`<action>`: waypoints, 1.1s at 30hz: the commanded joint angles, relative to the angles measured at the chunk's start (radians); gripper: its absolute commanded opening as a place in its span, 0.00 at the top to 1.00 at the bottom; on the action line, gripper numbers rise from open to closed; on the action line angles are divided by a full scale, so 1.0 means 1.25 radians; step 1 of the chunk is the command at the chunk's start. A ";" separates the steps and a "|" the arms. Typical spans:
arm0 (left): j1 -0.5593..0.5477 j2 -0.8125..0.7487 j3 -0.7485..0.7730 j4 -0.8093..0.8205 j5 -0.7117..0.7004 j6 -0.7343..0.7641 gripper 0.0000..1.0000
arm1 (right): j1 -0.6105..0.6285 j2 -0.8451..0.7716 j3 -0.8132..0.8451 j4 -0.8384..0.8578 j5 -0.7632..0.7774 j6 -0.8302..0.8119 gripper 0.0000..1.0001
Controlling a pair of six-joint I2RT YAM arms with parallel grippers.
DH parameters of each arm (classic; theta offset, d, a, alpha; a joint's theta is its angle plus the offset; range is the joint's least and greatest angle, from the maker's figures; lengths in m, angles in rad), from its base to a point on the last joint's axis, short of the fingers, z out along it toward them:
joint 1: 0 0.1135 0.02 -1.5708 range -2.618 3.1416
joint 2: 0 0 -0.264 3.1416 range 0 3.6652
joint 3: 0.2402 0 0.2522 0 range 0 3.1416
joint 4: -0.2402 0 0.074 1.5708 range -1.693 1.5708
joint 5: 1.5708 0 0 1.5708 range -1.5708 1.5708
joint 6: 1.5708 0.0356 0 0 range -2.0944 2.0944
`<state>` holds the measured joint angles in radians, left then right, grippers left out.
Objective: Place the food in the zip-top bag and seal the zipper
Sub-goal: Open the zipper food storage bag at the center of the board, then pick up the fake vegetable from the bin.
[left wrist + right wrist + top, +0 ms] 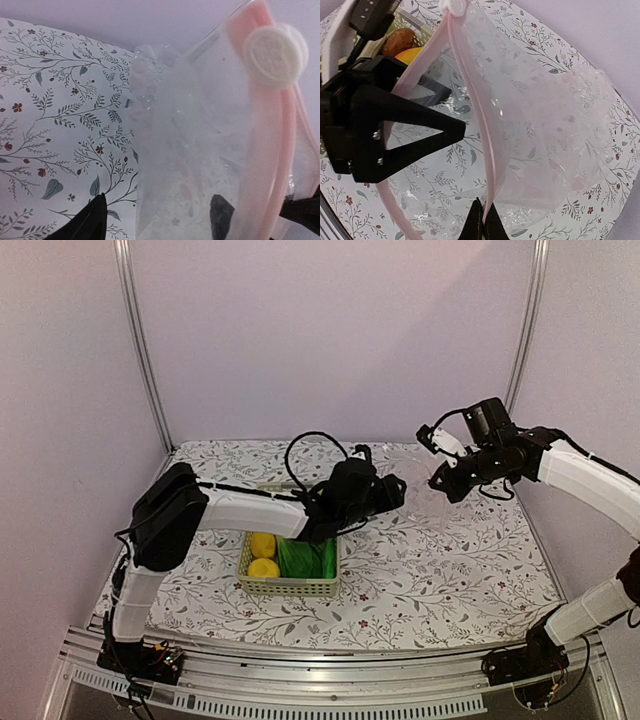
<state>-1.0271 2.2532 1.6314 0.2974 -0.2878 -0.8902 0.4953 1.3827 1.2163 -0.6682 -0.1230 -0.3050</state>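
- Clear, crinkly film makes up the bag [545, 110]. It hangs in the air between the two arms, above the floral surface [450, 570] and right of the basket [290, 587]. No food shows inside it.
- Right tool [482, 222]: fingers pressed together on the pink zipper strip [490, 160], pinching one lip of the mouth.
- Left tool [157, 217]: fingers apart at the mouth, clamped on nothing. One finger shows only dimly through the film, so it sits inside the bag or behind a wall; I cannot tell which.
- The step in hand, as I judge it, is spreading the mouth. The left tool should close on the free lip right at the strip, where the plastic looks stiffer. It should stay clear of the round white slider [275, 50], then draw away from the right tool until the opening faces the basket.
- Thin film like this is likely to slip and fold, so a bite on the strip is safer than one on the wall.
- Food lies in the pale lattice basket: smooth round lemons [263, 545], leafy greens [305, 558] and a small brown piece [400, 40].
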 commanded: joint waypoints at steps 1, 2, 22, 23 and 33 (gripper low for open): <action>-0.026 -0.088 -0.014 0.091 0.005 0.106 0.26 | -0.018 0.031 0.030 0.043 0.081 0.022 1.00; -0.031 -0.100 -0.016 0.086 -0.001 0.116 0.19 | -0.021 0.039 0.029 0.048 0.089 0.022 1.00; -0.068 -0.430 -0.428 0.116 0.123 0.300 0.10 | -0.188 0.086 0.069 0.174 0.120 0.000 1.00; -0.068 -0.441 -0.437 0.097 0.112 0.301 0.10 | -0.191 0.084 0.073 0.176 0.135 -0.006 1.00; -0.005 -0.521 -0.409 -0.336 -0.099 0.252 0.12 | -0.235 0.051 0.061 0.198 0.173 0.006 1.00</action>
<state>-1.0889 1.6402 1.0878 0.1856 -0.2928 -0.5446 0.2070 1.4895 1.3216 -0.4480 0.1108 -0.3065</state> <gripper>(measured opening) 0.888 0.008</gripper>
